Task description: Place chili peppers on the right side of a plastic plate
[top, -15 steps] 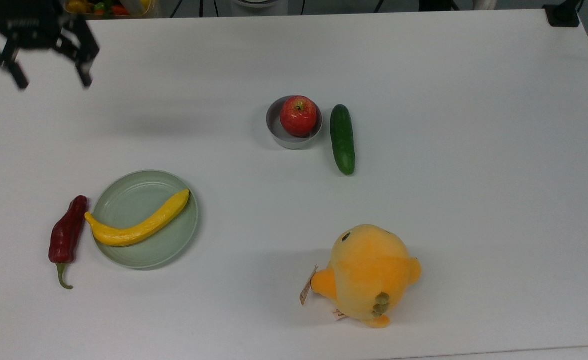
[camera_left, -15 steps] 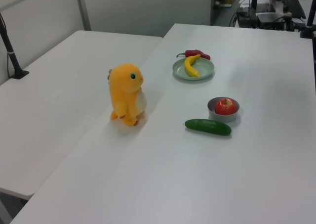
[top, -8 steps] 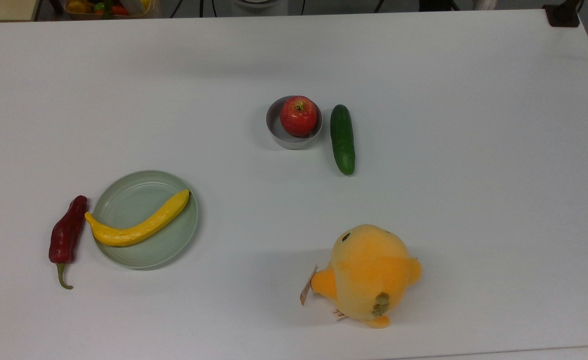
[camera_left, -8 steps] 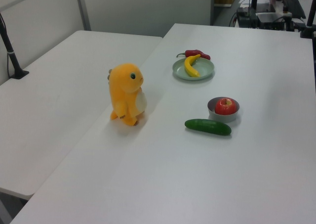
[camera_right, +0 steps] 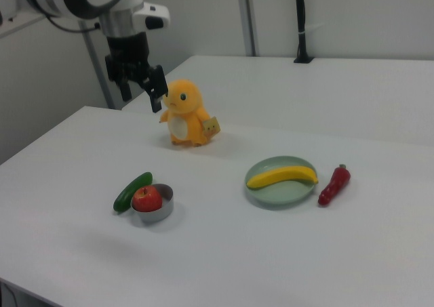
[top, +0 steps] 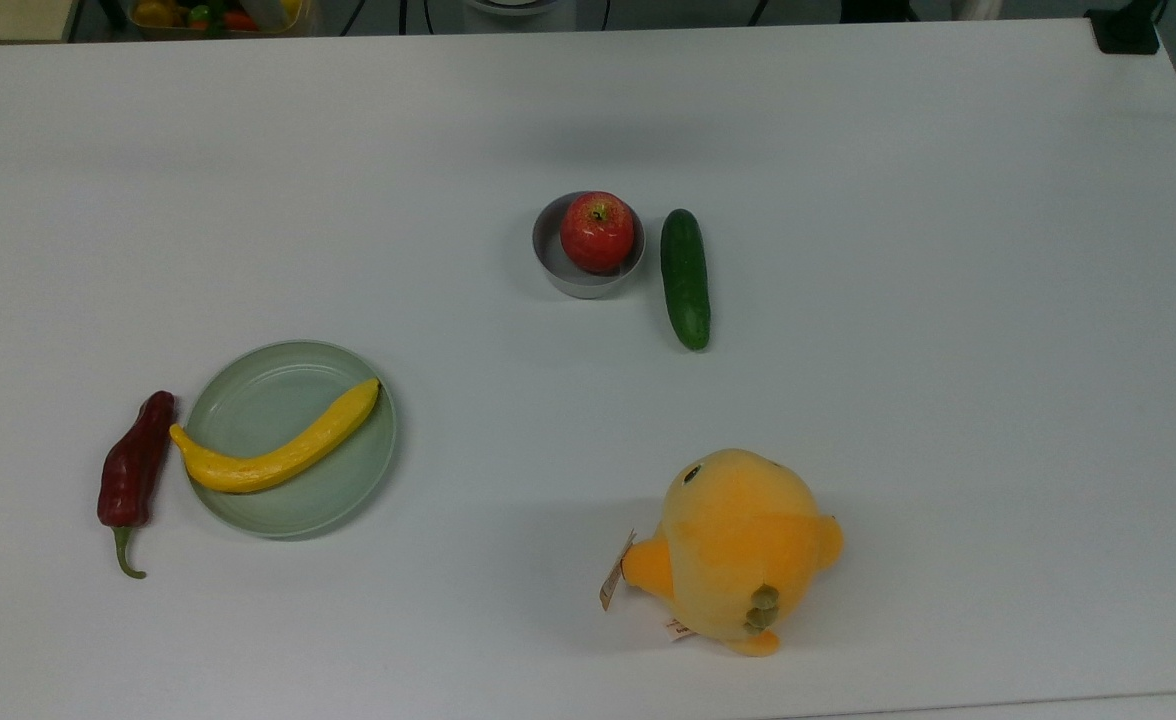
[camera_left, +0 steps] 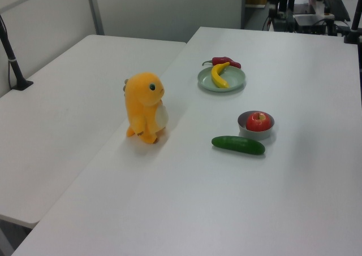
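A: What is the black two-finger hand (camera_right: pixel 142 90) doing?

B: It is hanging high above the white desk (top: pixel 848 400), in the right view's upper left, in front of the orange plush duck toy (camera_right: pixel 188 114). Its fingers are spread apart and nothing is sitting between them; it is touching nothing. The top view is not showing it.

A: And the task's thing?

B: The long wrinkled dark red chili pepper (top: pixel 134 468) is lying flat on the desk just beside the round pale green plastic plate (top: pixel 248 400): on the right view's right of it, on the top view's left. A curved yellow banana (top: pixel 278 449) is lying across the plate, its tip reaching over the rim close to the pepper.

A: So how is the step best handled?

B: Judging by that, the placing is looking finished, and the hand is best kept high and well clear, so that nothing is nudging the pepper off its spot.

A: Anything else around?

B: A red apple (top: pixel 597 231) is sitting in a small grey round bowl (top: pixel 553 262), with a smooth dark green cucumber (top: pixel 685 279) just beside it, well apart from the plate.
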Action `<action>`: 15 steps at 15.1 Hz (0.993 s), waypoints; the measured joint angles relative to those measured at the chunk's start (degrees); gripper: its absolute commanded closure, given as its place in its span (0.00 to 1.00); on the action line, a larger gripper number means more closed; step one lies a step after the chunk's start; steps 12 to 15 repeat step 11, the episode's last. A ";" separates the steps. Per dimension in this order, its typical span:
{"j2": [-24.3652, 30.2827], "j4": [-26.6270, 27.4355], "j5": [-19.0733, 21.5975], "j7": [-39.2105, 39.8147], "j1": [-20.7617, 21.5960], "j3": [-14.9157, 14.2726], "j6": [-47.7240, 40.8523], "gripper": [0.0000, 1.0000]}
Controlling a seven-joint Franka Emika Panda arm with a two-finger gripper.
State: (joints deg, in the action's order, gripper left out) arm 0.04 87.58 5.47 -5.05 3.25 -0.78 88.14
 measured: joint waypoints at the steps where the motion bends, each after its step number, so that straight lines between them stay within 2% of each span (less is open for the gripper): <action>1: -0.01 1.93 -1.69 0.00 0.06 1.41 2.44 0.00; 5: -0.01 5.07 -3.40 4.27 0.43 2.72 8.04 0.00; 9: 0.11 5.26 -3.54 10.13 0.33 0.84 9.53 0.00; 15: 0.13 5.27 -3.54 10.70 0.22 0.45 9.53 0.00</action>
